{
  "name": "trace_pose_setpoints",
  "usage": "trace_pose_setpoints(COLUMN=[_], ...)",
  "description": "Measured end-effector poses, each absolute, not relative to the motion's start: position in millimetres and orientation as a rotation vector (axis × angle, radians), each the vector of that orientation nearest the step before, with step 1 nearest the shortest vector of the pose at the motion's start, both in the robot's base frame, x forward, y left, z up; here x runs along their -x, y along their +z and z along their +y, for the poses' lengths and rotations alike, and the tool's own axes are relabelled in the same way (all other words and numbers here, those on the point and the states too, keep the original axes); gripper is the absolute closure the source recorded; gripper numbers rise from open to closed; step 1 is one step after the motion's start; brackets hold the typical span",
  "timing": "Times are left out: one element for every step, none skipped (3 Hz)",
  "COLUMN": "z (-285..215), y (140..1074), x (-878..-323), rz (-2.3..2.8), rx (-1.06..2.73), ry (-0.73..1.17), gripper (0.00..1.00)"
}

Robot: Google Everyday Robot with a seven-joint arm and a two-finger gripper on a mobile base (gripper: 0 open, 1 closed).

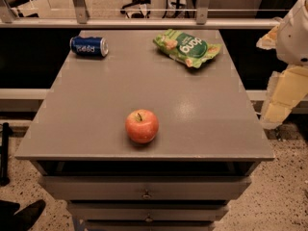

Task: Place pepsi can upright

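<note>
Pepsi can [89,46] lay on its side, axis running left-right, well left of the gripper [281,100], which was open.

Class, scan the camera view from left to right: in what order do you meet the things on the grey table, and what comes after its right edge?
pepsi can, lying on its side → apple → green snack bag → gripper, beyond the right edge of the table.
</note>
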State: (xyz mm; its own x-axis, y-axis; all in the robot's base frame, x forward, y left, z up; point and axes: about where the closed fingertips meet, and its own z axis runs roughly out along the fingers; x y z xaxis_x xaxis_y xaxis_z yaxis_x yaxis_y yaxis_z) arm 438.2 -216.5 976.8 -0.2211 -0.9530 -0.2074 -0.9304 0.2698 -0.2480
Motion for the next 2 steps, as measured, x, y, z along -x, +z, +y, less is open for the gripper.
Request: trace_pose_setpoints(z=[-213, -187], y=[978, 986], x=[-443, -474], rz=[2.220, 2.148], rx=[1.736, 1.826], ry=[-0.103, -0.116], gripper=[0.00, 0.00])
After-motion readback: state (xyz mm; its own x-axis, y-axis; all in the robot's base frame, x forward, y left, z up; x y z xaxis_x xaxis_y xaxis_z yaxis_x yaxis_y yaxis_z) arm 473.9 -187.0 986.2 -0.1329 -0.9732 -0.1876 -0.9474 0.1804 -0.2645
